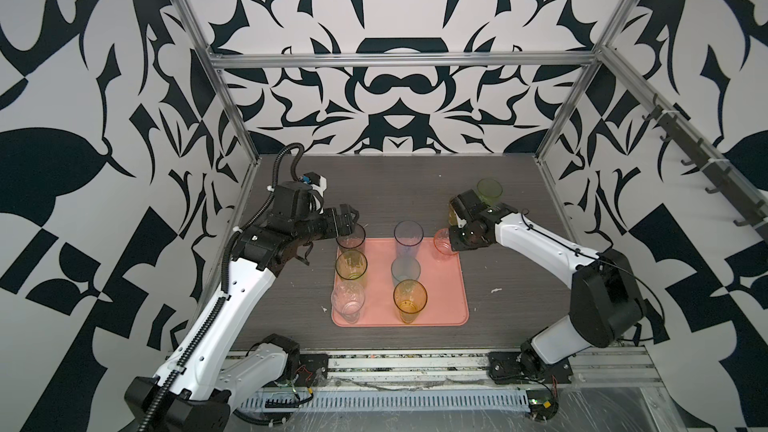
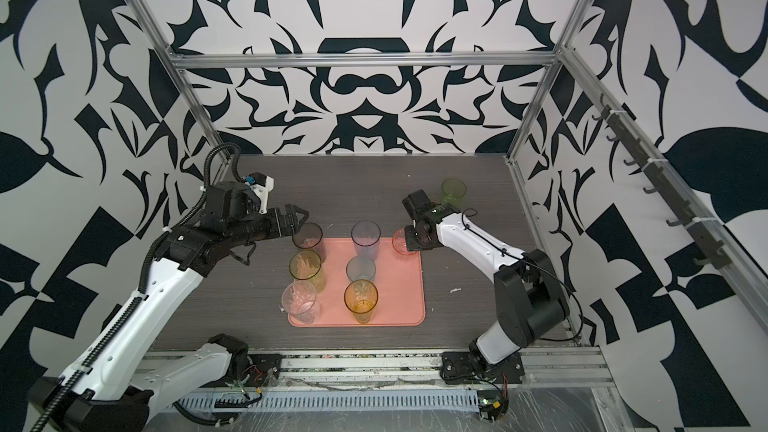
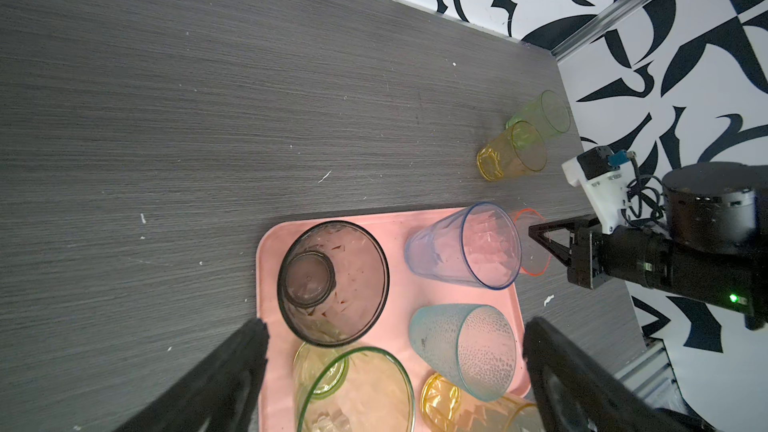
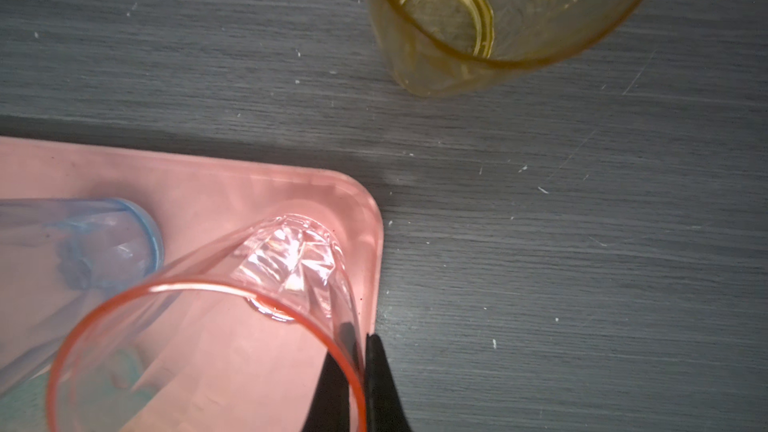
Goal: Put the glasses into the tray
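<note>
The salmon-pink tray (image 1: 444, 288) holds several upright glasses: smoky grey (image 1: 351, 238), green (image 1: 351, 264), clear (image 1: 347, 301), blue (image 1: 408, 236), teal (image 1: 405, 271) and amber (image 1: 410, 300). My right gripper (image 4: 359, 334) is shut on the rim of a pink glass (image 4: 199, 326), one finger inside and one outside. The glass is upright, with its base on the tray's far right corner (image 4: 357, 201). My left gripper (image 3: 395, 326) hangs open and empty above the smoky grey glass (image 3: 332, 284). A yellow glass (image 3: 513, 153) and a green glass (image 3: 542, 112) stand on the table beyond the tray.
The dark wood-grain table (image 1: 395, 193) is walled by patterned panels and aluminium posts at the back and sides. The right arm (image 1: 540, 238) reaches in from the right and partly covers the yellow glass in both top views. Rails and cable ducts run along the front edge.
</note>
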`<state>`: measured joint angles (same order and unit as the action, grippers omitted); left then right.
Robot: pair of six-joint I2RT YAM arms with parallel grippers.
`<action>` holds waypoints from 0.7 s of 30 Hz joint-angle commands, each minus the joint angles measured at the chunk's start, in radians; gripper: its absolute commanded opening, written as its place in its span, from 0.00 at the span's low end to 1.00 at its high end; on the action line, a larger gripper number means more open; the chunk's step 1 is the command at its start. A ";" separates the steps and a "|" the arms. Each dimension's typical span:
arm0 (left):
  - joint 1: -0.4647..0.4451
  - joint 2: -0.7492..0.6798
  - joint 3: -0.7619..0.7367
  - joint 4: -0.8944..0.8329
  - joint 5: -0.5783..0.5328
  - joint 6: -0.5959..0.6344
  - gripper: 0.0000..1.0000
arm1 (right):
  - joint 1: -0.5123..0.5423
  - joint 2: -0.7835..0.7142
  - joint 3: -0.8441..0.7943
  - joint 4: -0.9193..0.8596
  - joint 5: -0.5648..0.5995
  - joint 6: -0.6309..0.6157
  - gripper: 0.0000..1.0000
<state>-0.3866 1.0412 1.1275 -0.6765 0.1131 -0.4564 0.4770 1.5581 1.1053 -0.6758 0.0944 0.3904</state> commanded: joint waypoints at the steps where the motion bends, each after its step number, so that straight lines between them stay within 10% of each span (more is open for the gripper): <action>1: -0.002 -0.001 0.008 0.007 0.009 -0.007 1.00 | -0.006 -0.005 0.008 0.015 -0.019 0.011 0.13; 5: -0.002 -0.001 0.008 0.007 0.011 -0.008 1.00 | -0.006 -0.011 0.025 0.007 -0.021 0.011 0.30; 21: -0.003 0.000 0.015 0.007 0.010 -0.016 0.99 | -0.013 -0.072 0.160 -0.054 0.065 -0.057 0.40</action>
<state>-0.3866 1.0412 1.1275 -0.6762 0.1135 -0.4614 0.4721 1.5238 1.2095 -0.7082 0.1120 0.3569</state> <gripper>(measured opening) 0.994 0.403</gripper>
